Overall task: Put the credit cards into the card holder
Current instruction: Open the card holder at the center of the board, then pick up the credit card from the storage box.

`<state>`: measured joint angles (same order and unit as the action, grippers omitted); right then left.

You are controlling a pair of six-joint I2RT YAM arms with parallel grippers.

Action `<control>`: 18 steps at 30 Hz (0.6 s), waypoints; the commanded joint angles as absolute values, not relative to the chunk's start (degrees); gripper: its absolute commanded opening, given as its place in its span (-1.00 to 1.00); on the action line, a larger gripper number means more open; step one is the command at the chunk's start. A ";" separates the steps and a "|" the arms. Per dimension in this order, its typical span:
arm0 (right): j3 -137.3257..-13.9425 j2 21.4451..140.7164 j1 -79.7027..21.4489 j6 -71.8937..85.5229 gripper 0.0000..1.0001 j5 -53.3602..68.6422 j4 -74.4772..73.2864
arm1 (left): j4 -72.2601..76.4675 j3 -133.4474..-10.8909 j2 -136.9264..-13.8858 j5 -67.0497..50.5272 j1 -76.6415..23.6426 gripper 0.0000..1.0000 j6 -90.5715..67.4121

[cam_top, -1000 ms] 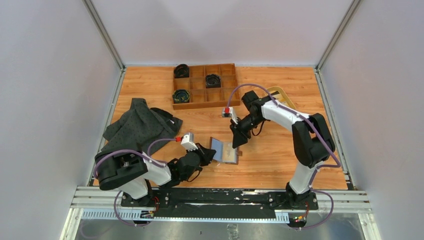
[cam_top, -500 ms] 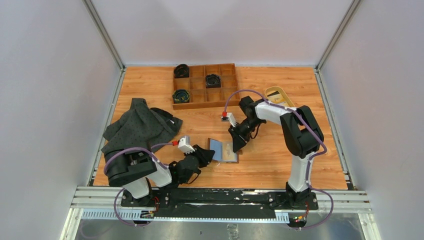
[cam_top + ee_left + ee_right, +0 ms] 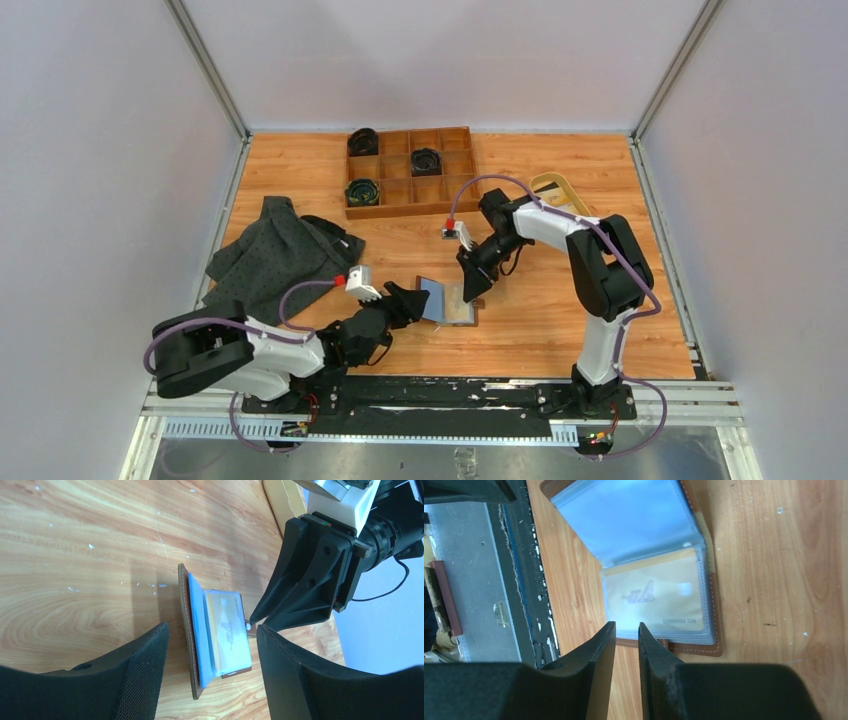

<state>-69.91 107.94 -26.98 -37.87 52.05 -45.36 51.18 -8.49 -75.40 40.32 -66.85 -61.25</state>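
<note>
Wooden table [image 3: 560, 335]: the brown leather card holder [image 3: 447, 302] lies open by the near edge, about mid-width. The left tool [image 3: 411, 299] gapes wide just left of it, gripping nothing. The right tool [image 3: 626, 626] is nearly closed at its right edge (pinching anything? can't tell). The yellow-gold credit card [image 3: 659, 597] sits sleeved.

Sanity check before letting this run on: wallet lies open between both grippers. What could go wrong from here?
1. The left gripper has its jaws wide open and off the card holder, so the raised blue sleeves have no support and could flop shut.
2. The right gripper has its tips at the sleeve edge beside the yellow card; a push there may snag the sleeve or drag the holder.
</note>
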 commanded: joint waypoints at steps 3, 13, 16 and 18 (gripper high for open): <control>-71.44 105.30 -27.42 -41.79 -0.45 57.17 -49.46 | 44.12 -8.20 -69.03 42.82 -67.15 0.37 -51.28; -71.91 99.45 -25.62 -44.58 -0.43 55.98 -51.59 | 33.63 -8.53 -48.07 37.48 -67.08 0.99 -26.60; -71.95 95.17 -22.04 -44.96 -0.41 54.77 -51.51 | 26.45 -11.53 -40.76 35.75 -66.70 1.00 -18.63; -72.04 92.21 -18.62 -45.09 -0.38 54.55 -51.32 | 21.74 -13.56 -37.21 33.74 -65.77 1.00 -14.46</control>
<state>-70.52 98.26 -24.64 -43.22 55.42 -49.65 32.47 -9.32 -42.89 36.40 -66.83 -28.60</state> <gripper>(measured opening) 0.301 0.999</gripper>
